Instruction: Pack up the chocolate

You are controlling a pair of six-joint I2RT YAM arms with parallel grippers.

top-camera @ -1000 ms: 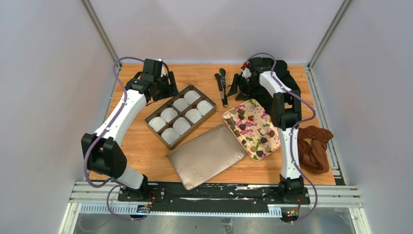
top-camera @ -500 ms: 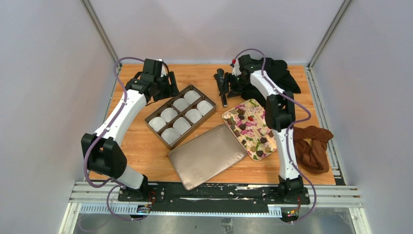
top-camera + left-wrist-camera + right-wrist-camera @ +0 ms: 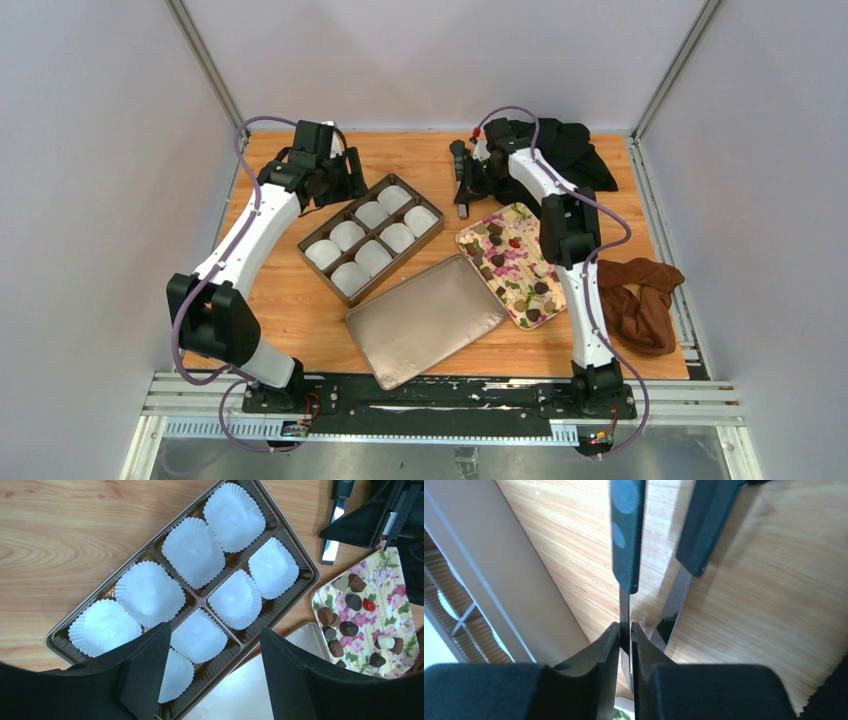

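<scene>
- Chocolate (image 3: 497, 259) lies in small dark pieces on the flower tray (image 3: 548, 300), on the right side of the table (image 3: 290, 310)
- In my left wrist view I see more of the chocolate (image 3: 348, 628) on that tray (image 3: 390, 565), plus one red piece and one pale piece
- My left fingers (image 3: 145, 670) are spread wide apart and hold nothing
- They hang over the far side of the brown box (image 3: 292, 550), which sits on the table left of the tray
- The box holds white paper cups (image 3: 192, 550), two in each little space
- My right fingers (image 3: 599, 665) are pressed in on a thin metal arm of the tongs (image 3: 626, 540), pinching it between them
- The tongs (image 3: 461, 208) lie at the far side of the table, just past the tray, and the other black-handled arm sits beside the pinched one
- A flat gold lid (image 3: 424, 320) lies near me, touching the box
- A brown cloth (image 3: 640, 300) sits at the right edge, and a black cloth (image 3: 580, 150) lies behind my right arm
</scene>
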